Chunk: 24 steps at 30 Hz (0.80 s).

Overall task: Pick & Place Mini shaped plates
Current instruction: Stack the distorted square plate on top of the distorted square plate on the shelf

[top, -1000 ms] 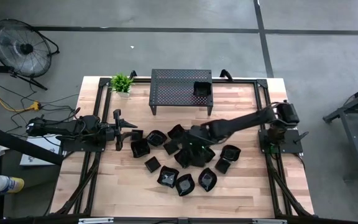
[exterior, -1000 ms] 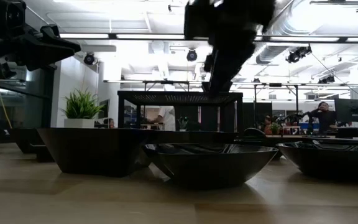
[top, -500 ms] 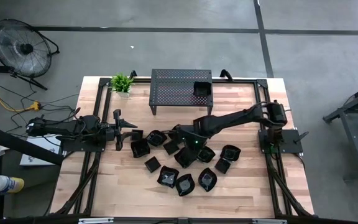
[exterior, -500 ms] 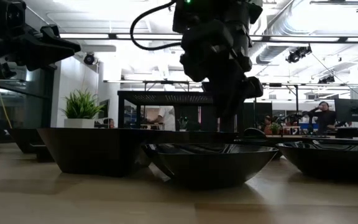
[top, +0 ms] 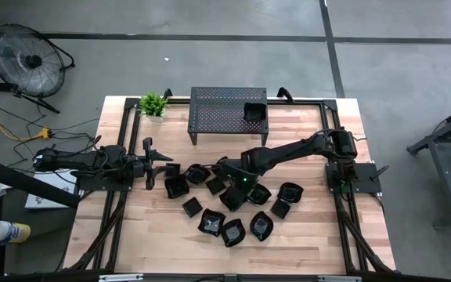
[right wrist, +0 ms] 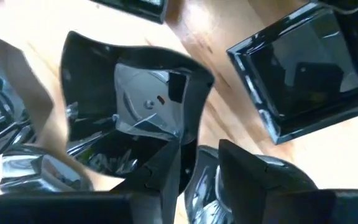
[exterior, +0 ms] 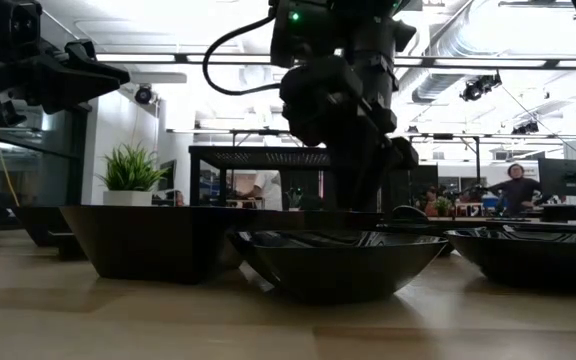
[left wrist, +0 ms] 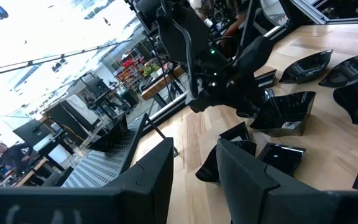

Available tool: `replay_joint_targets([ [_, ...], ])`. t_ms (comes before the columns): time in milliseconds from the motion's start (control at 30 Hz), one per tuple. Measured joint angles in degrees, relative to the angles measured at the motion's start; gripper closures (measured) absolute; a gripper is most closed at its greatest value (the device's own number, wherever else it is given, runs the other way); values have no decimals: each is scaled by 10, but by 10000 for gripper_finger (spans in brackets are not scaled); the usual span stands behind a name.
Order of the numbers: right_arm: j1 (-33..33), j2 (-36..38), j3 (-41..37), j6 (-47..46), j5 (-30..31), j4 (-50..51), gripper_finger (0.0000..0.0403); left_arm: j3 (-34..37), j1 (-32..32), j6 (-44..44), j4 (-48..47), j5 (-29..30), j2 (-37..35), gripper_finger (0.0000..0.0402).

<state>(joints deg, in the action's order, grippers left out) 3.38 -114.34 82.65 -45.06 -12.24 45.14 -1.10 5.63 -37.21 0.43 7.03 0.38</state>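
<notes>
The plates [top: 232, 232] lie in a loose cluster in the middle of the tabletop [top: 147, 235], some overlapping or leaning on each other, with about 15 in all as far as I can count. 1 more sits on the stand [top: 218, 106] at the far side, near its right end, so I take the stand to be where they go.

My right hand [top: 237, 174] is low over the far part of the cluster. In its wrist view the curved plate [right wrist: 135, 118], a squarish dish with bowed sides, lies just ahead of the fingers [right wrist: 166, 171]. They stand a little apart, lined up with its near rim. I see nothing pinched between them, though more glossy plates crowd underneath. I judge this as the approach to a rim pinch: these dishes are too shallow and slick to take any other way.

The risk is catching a neighbour's edge too, since they touch.

My left hand [top: 153, 160] waits at the left edge of the cluster, raised off the tabletop, fingers apart and holding nothing.
</notes>
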Motion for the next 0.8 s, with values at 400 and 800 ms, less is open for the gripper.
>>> replay_joint_targets([
  [400,0,-12,0,-1,-1,-20,299,0,0,0,0,0,0,282],
  [800,0,-12,0,0,-1,-13,368,0,0,0,0,0,0,282],
])
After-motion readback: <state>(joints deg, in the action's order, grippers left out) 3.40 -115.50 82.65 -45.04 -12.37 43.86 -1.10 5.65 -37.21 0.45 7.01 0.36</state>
